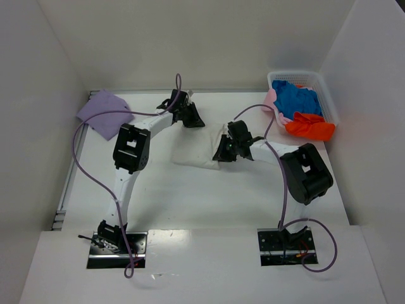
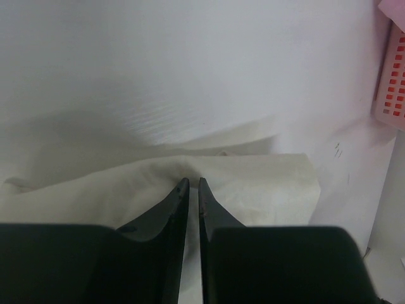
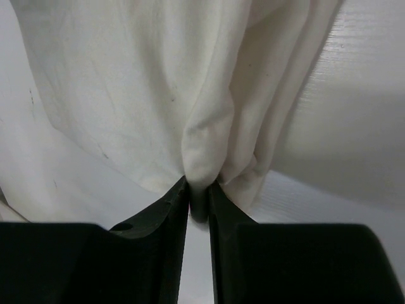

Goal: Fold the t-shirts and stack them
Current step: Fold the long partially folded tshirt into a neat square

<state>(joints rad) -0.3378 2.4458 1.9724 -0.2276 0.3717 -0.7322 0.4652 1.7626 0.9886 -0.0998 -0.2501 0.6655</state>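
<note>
The right tool is clenching a bunched fold of the off-white t-shirt, which is lying rumpled at the middle of the worktop, its right end being gathered up into that pinch. The left tool is pointing at the shirt's far edge with its jaws almost together; whether a thin layer of cloth is sitting between them I cannot tell. The pinch seems to be taking in several layers at once, so a pull from here is risking a dragged bundle rather than an opened panel. If the left side is gripping nothing, the whole shirt is likely to be sliding right, toward the basket. The white mesh basket is standing at the far right corner and is holding a blue t-shirt, with an orange-red one spilling over its near rim and a pale pink one hanging over its left wall. The lavender t-shirt is lying far left on the worktop, looking folded, inside no container
</note>
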